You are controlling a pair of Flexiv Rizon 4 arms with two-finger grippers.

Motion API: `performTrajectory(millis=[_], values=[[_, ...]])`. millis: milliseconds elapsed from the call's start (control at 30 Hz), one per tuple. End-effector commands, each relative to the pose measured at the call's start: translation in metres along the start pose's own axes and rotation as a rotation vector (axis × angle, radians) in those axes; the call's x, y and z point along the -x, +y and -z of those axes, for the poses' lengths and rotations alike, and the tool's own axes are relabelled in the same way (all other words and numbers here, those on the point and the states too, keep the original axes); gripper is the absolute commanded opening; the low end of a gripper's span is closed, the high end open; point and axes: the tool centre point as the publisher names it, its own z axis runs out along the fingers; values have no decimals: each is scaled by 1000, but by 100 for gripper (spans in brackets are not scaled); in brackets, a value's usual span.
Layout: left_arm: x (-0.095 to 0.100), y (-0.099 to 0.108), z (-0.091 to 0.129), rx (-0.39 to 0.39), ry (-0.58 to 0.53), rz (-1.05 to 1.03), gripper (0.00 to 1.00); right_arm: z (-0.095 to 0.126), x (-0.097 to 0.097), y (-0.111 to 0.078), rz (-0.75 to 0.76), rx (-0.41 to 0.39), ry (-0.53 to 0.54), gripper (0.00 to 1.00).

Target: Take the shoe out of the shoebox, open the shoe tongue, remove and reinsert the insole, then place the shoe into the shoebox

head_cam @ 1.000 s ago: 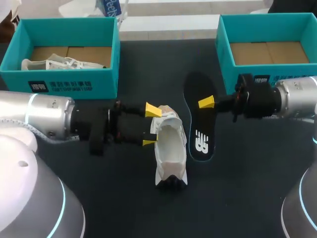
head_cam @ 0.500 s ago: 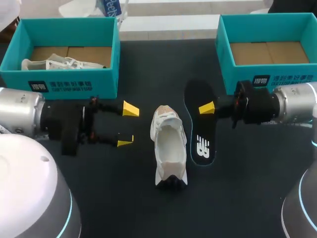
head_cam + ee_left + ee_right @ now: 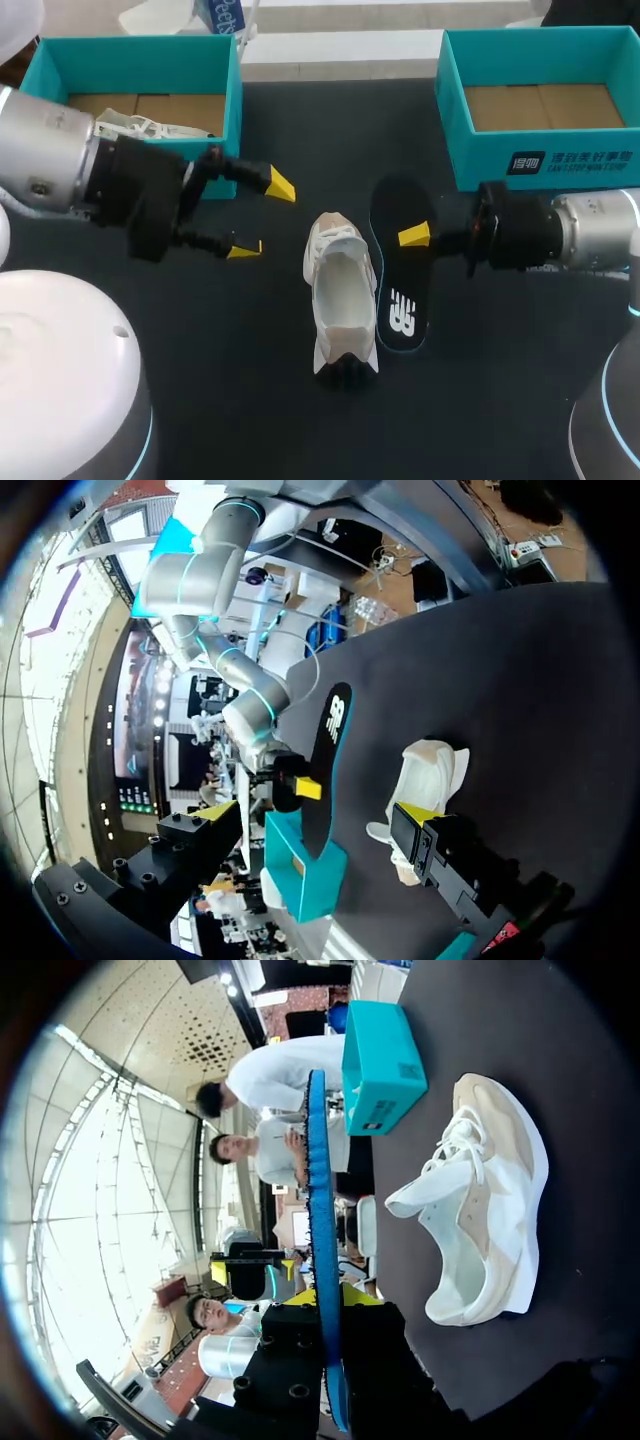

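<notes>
Shoe lay out on the table, insole removed. My right gripper was clamped on the insole; my left gripper had its fingers apart, empty. I judged reinsertion and boxing still to do.

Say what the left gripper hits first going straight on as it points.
Probably the black insole held up by the right gripper, though the left gripper may sit high enough to pass over it.

The left arm and the right arm are thick tubes of silver metal. Toward each wrist the silver changes to a black, blocky part with small screws. The lower joints are white domes with a thin light-blue ring. The left gripper and the right gripper have thin black fingers with yellow wedge tips.
</notes>
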Motion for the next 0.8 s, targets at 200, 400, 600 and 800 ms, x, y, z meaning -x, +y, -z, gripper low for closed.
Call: performTrajectory(millis=[200, 400, 600, 800], values=[[6, 11, 1, 129, 612, -6, 100, -4, 3, -2, 3, 5, 0, 0], [6, 11, 1, 129, 612, -6, 100, -7, 4, 4, 4, -16, 3, 0], [6, 11, 1, 129, 612, -6, 100, -13, 4, 10, 9, -27, -4, 0], [12, 16, -4, 156, 669, 45, 100, -24, 5, 15, 11, -48, -9, 0]])
